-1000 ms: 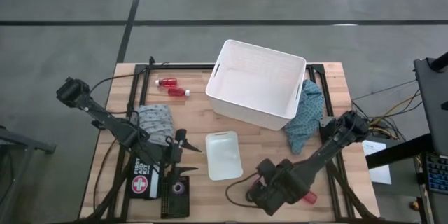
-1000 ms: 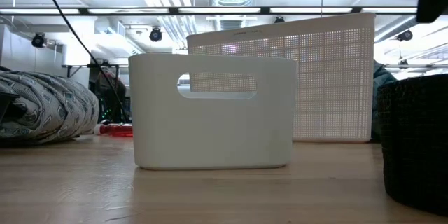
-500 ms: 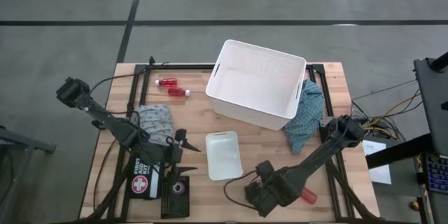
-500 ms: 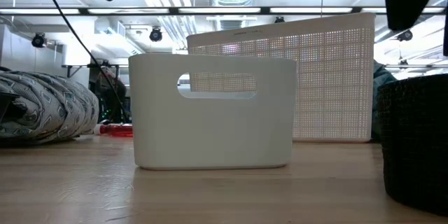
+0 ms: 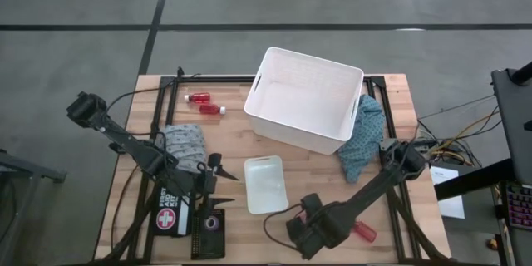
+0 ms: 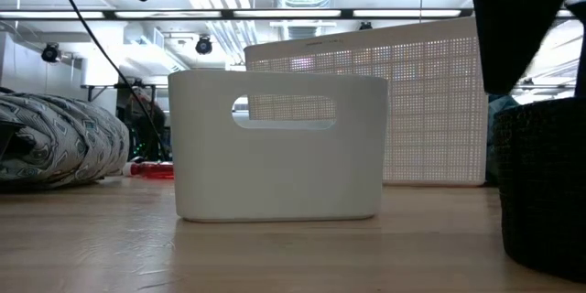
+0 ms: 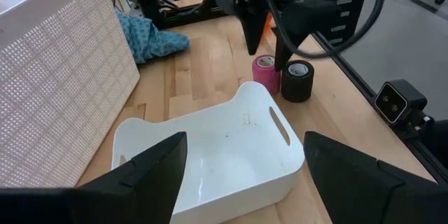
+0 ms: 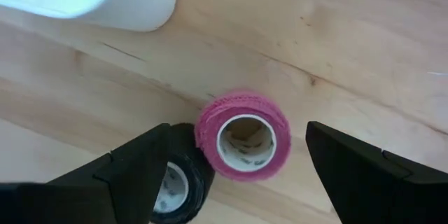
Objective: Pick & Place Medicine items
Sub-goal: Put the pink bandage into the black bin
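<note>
A pink tape roll stands on end on the table with a dark tape roll touching it. My right gripper hangs above them, open and pointing down, one finger on either side of the pink roll, touching nothing. The left wrist view shows the pink roll and dark roll beyond the small white bin. In the high view my right gripper hides the dark roll and most of the pink one. Two red bottles lie near the far left edge, a third red bottle beside my right arm. My left gripper waits open.
The big white basket stands at the far middle, a blue cloth to its right. The small white bin sits between the grippers. A patterned cloth, a first-aid pouch and a black tray lie under my left arm.
My right gripper has come down over the tape rolls, and more of the third red bottle now shows beside its arm. In the low view its dark shape has come further down into the picture.
</note>
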